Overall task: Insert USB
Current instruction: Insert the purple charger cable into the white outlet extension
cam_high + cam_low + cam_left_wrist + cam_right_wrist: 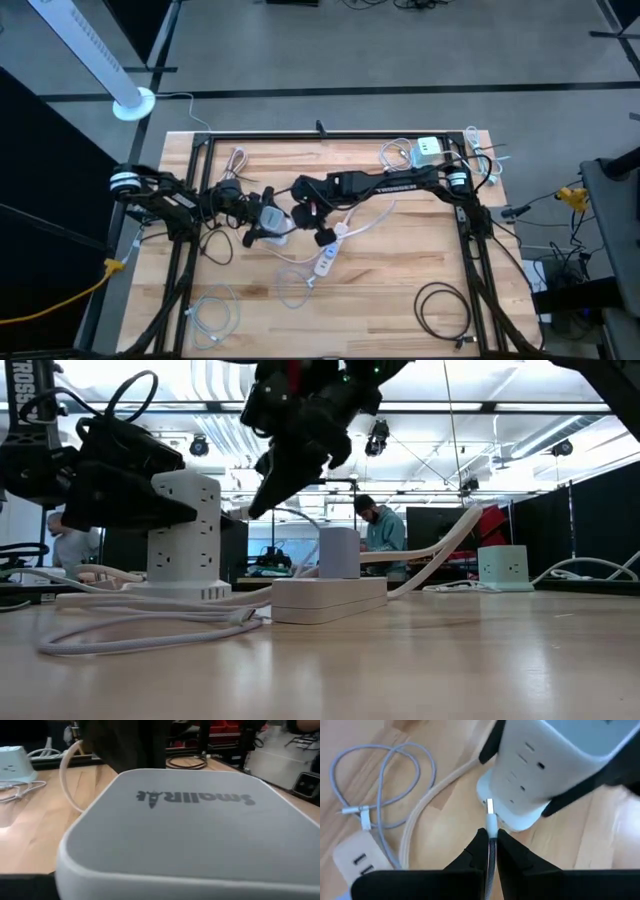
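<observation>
A white power tower (pixel 272 215) with outlets and USB ports stands on the table left of centre; it also shows in the low view (pixel 185 530) and the right wrist view (pixel 530 765). My left gripper (pixel 258 220) holds it. My right gripper (pixel 490 845) is shut on the cable of a white USB plug (pixel 491 825), just right of the tower. The plug's metal tip (pixel 490 806) points at the tower's side and stands a little short of it. The left wrist view shows only the tower's grey top (pixel 190 825). My left gripper holds the tower's upper part between its two dark fingers (pixel 592 785), one on each side, coming level from the table's left. The tower stands upright on the table. My right gripper pinches the cable just behind the USB plug's white housing (pixel 491 834) between its two fingertips. The fingers slant down toward the tower and lie along the plug. The plug is clear of the table, and its cable runs back between the fingers.
A flat white power strip (pixel 325 262) with a white adapter (pixel 338 552) lies near the tower's right. White cable loops (pixel 215 315) lie at the near left, a black coil (pixel 445 305) at the near right, and a pale power cube (pixel 428 150) at the far right. A person (pixel 380 525) stands beyond the table.
</observation>
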Motion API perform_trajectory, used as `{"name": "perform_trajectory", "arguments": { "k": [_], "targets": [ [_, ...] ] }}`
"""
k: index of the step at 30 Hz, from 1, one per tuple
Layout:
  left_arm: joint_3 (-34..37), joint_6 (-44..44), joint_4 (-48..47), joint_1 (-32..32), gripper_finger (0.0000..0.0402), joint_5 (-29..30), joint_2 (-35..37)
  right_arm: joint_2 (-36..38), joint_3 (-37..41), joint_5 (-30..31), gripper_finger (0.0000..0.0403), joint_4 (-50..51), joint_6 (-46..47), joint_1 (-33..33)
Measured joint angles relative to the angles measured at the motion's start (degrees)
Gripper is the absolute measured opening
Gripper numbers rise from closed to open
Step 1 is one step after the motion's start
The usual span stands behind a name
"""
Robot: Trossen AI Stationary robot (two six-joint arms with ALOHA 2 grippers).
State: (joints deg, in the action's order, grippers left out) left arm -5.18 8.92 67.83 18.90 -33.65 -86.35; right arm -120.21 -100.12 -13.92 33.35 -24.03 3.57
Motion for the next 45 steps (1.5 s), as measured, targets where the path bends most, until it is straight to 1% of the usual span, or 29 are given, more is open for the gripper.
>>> {"name": "perform_trajectory", "arguments": {
  "k": [5,7,8,13,15,19,29,45],
  "targets": [
    [0.02,0.38,6.05,0.20,0.0287,10.17,0.04,-2.49,0.07,11.23,0.0009,-3.13,5.89,0.04],
    [0.07,-0.17,5.08,0.13,0.0287,14.47,-0.02,-3.40,0.07,12.10,0.0009,-3.64,7.42,0.61],
    [0.08,-0.23,4.53,0.15,0.0287,15.61,-0.09,-3.80,0.07,12.12,0.0009,-4.12,7.74,0.91],
    [0.32,-1.08,2.23,0.11,0.0287,15.80,0.04,-6.12,0.65,12.17,0.0009,-5.90,7.59,2.73],
    [0.54,-1.70,1.50,0.10,0.0287,16.80,0.12,-6.36,1.66,11.93,0.0009,-7.61,7.85,3.25],
    [1.13,-2.45,1.19,0.17,0.0287,17.49,-0.07,-7.34,4.56,9.13,0.0009,-12.73,9.14,3.98],
    [1.52,-3.18,-0.10,0.28,0.0287,17.93,-0.31,-8.65,6.66,9.06,0.0007,-15.10,9.48,3.69],
    [1.78,-4.75,0.31,0.28,0.0287,18.23,-0.49,-8.63,6.77,8.99,0.0007,-16.08,10.68,3.81]
  ]
}}
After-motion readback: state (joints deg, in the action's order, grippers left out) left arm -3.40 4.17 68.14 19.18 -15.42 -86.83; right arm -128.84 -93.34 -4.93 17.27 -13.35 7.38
